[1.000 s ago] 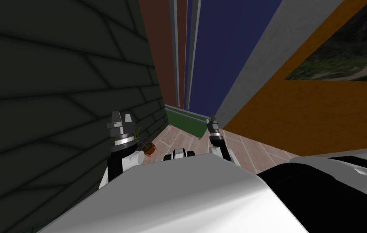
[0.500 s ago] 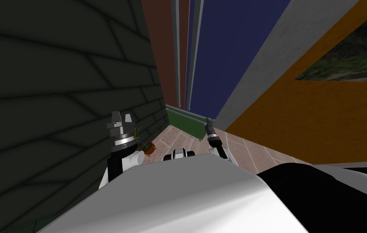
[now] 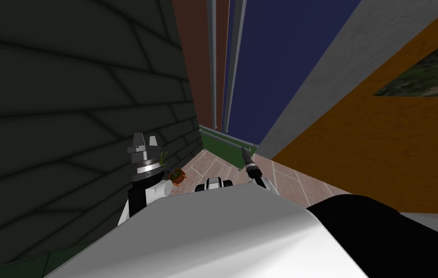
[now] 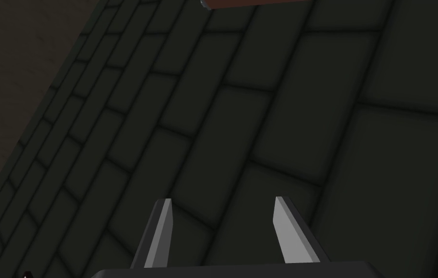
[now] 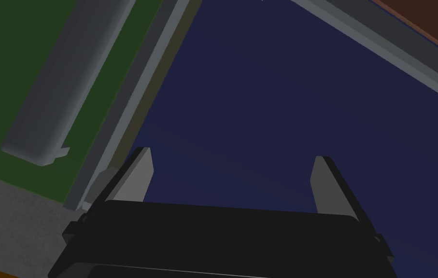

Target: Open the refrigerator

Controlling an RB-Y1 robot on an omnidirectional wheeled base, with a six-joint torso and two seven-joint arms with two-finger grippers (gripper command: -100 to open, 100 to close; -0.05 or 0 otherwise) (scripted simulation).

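Note:
The refrigerator stands straight ahead, with a brown-red door (image 3: 196, 58) beside a navy blue door (image 3: 271, 58). Two long grey handles (image 3: 211, 62) run between the doors, and a green drawer front (image 3: 220, 145) lies below them. My right gripper (image 3: 245, 153) reaches out low at the foot of the blue door. In the right wrist view it stands open (image 5: 232, 157), close to the blue door (image 5: 261, 96), and the green drawer's grey handle (image 5: 63, 87) lies off to one side. My left gripper (image 3: 146, 140) is raised beside the dark tiled wall, open (image 4: 222, 205) with nothing between its fingers.
A dark tiled wall (image 3: 68, 96) runs close along my left. A small potted plant (image 3: 176, 176) sits on the tiled floor (image 3: 213, 166) by that wall. To the right are the refrigerator's grey side (image 3: 319, 72) and an orange wall (image 3: 382, 145) with a picture.
My right gripper has stretched further forward and down toward the foot of the blue door. My view has shifted a little, sliding the orange wall's picture rightward. The left arm is still.

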